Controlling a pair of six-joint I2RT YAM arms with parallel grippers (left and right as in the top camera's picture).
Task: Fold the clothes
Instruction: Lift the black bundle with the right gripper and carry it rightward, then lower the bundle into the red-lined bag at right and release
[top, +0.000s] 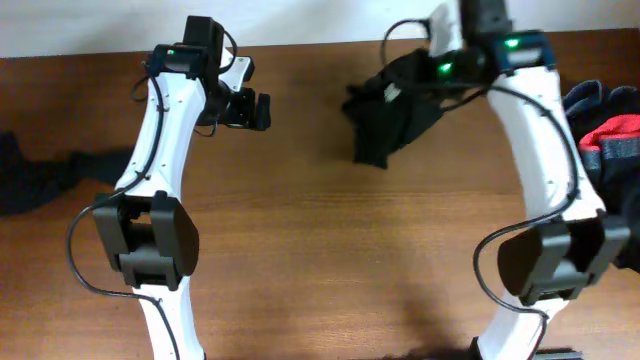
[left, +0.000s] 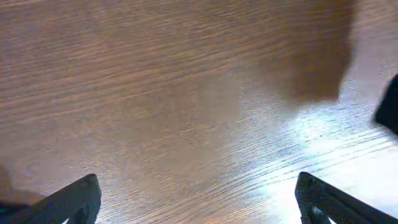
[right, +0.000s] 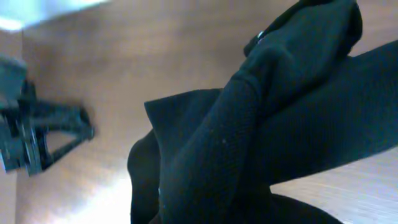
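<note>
A robotics laboratory bench is indicated. A white left arm (top: 160, 130) and right arm (top: 545, 130), with exposed cables (top: 72, 248), are stationed at a wooden table (top: 320, 260) against a pale wall (top: 300, 18). Dark clothes (top: 40, 175) and a mixed pile (top: 612, 130) are heaped at its edges.

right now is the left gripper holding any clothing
No: in the left wrist view the left gripper is open, its fingers wide apart over the wooden table, with no cloth between them.
</note>
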